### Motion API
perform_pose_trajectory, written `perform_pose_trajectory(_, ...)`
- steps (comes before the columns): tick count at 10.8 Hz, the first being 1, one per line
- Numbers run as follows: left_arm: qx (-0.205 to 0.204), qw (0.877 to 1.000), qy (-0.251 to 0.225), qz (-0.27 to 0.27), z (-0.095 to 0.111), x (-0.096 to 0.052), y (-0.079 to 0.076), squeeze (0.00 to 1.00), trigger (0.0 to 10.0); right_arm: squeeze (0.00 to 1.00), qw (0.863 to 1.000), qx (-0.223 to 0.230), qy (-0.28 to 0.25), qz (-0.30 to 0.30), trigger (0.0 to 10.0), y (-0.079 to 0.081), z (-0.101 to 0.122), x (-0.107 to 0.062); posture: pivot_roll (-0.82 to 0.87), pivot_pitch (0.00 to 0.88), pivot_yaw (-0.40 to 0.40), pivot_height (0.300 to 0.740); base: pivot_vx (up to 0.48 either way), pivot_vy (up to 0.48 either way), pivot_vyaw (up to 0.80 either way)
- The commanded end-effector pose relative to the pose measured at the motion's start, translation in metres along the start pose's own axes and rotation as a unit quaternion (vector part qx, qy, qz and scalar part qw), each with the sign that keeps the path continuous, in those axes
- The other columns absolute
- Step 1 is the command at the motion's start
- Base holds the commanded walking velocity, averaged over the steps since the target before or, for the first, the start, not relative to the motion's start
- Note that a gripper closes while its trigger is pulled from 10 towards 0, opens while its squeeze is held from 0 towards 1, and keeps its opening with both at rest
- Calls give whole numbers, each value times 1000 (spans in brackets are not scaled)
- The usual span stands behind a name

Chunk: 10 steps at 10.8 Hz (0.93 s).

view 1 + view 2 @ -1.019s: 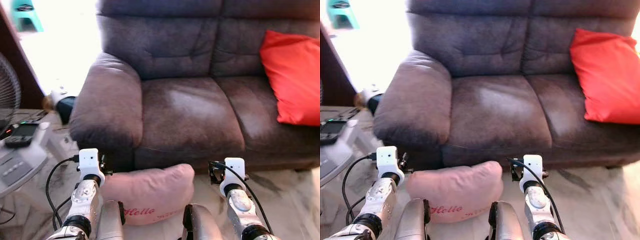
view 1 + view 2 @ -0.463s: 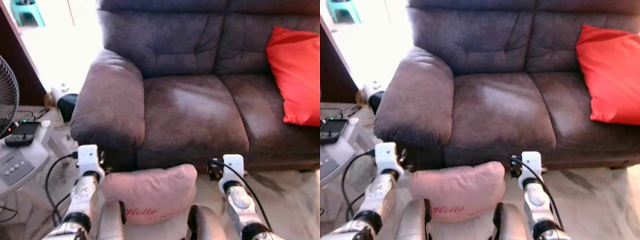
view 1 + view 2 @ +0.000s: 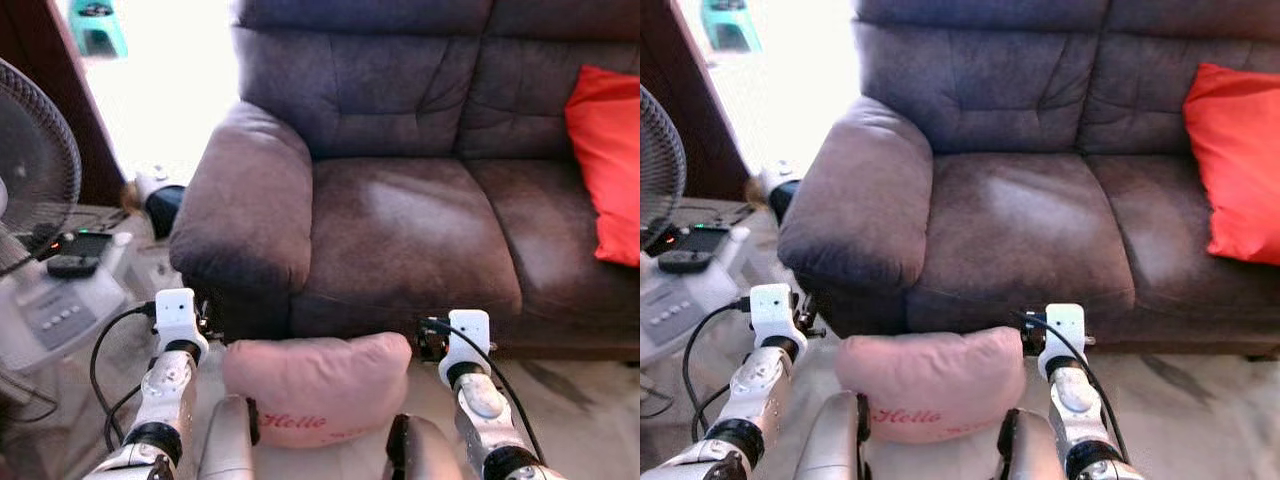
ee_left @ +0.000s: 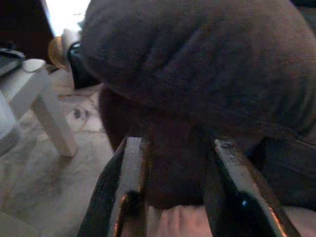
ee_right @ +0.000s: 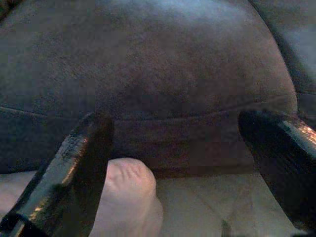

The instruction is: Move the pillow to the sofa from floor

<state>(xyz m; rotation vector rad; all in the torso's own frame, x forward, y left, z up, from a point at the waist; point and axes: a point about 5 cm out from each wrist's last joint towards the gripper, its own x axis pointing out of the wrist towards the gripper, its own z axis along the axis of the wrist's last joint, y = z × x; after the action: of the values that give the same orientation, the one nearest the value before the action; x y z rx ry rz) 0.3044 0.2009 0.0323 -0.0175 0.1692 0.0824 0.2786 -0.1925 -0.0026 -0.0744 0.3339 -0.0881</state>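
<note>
Pillow [image 3: 315,388]: a pink cushion with red lettering on its front face, located on the pale marbled floor [image 3: 570,400] directly against the sofa's front base. It is positioned between the two raised forearms.
Sofa [image 3: 400,230]: dark grey-brown upholstery, two seat cushions, with a rounded armrest [image 3: 250,205] on the robot's left. The seat nearest the pillow is seen with a pale sheen across its middle.
Left gripper [image 4: 170,197]: held low just in front of the armrest base, at the pillow's left end. In the left wrist view the two black fingers [image 4: 232,190] are seen parted, with a strip of pink fabric visible between them at the lower edge. Contact with the pillow cannot be confirmed.
Right gripper [image 5: 185,168]: held low at the pillow's right end, facing the sofa's front panel. The fingers [image 5: 81,165] are spread wide; the pillow's pink corner lies just beside one finger, with bare floor across the remaining gap. Nothing is clamped.
Red cushion [image 3: 608,160]: propped against the backrest at the sofa's far right, partly cut off by the frame edge.
Fan [image 3: 35,160]: a round wire guard is seen at the left edge, above a grey base with buttons [image 3: 55,310].
Handset [image 3: 78,252]: a dark device resting on top of the fan base.
Background: a brightly lit area of floor beyond the armrest, with a teal stool [image 3: 97,25] at the top.
</note>
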Motion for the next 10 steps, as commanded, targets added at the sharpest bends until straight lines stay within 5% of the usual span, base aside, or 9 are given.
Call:
perform_pose_trajectory(1,1,1000,5,-2,-1,0,-1,0,10000,0,1000,6,-1,-5,10000,-2,0,0,39,41,-56,582,0,0,0)
perform_pose_trajectory(6,0,1000,5,-3,-1,0,-2,0,10000,0,1000,-8,-2,-6,10000,-4,0,0,40,44,-59,582,0,0,640)
perform_pose_trajectory(10,0,1000,7,-3,-1,0,-2,0,10000,0,1000,3,5,-4,10000,-2,-1,0,40,45,-60,582,0,0,0)
